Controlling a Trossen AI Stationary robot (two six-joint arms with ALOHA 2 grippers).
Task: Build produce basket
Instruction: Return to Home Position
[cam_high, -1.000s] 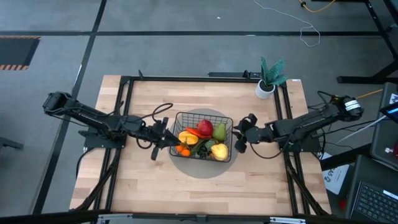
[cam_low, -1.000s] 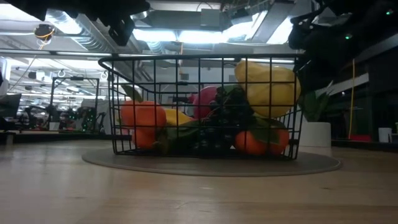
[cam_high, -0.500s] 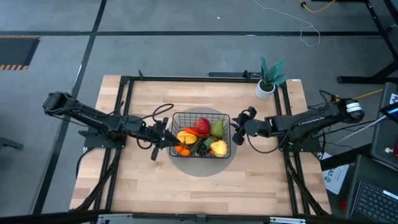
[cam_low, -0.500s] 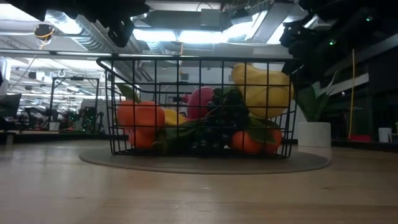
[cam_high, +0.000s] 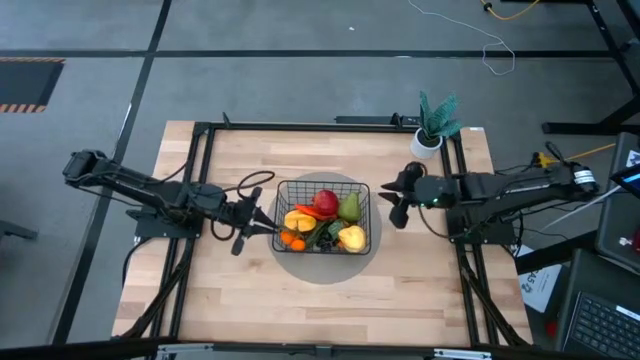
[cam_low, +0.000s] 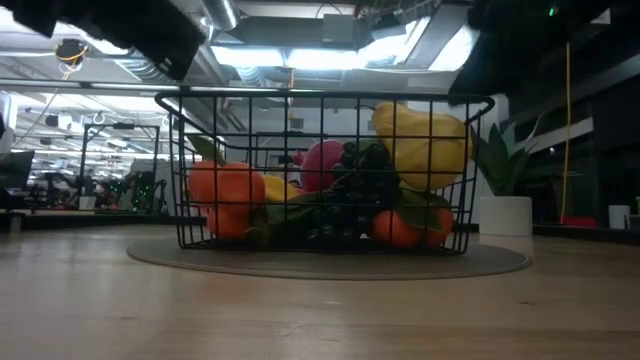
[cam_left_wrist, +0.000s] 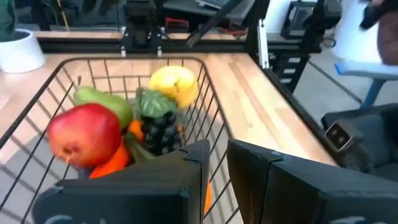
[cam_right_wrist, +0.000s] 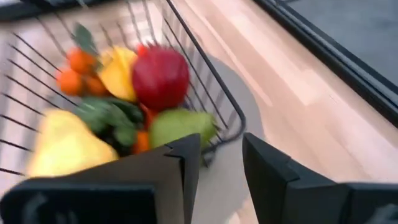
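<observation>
Step in hand, as you can judge it: sending both arms back to rest, since the loading looks done. The basket (cam_high: 345, 184) sits on the grey round mat (cam_high: 325, 272) at the middle of the table (cam_high: 250, 300). The produce is inside it: red apple (cam_high: 326, 203), green pear (cam_high: 351, 208), a yellow piece (cam_high: 351, 239), dark grapes (cam_left_wrist: 160, 132), small oranges (cam_right_wrist: 79, 61). Your left gripper (cam_high: 258, 222) is just beside the basket's left wall, fingers parted by a narrow gap with nothing between them. You cannot tell whether a finger touches the wire. Your right gripper (cam_high: 391, 202) hangs near the right wall but apart from it, fingers spread wider, also empty. Next move calls for drawing each arm straight back from the mesh, so no fingertip catches a wire and drags the basket off the mat.
</observation>
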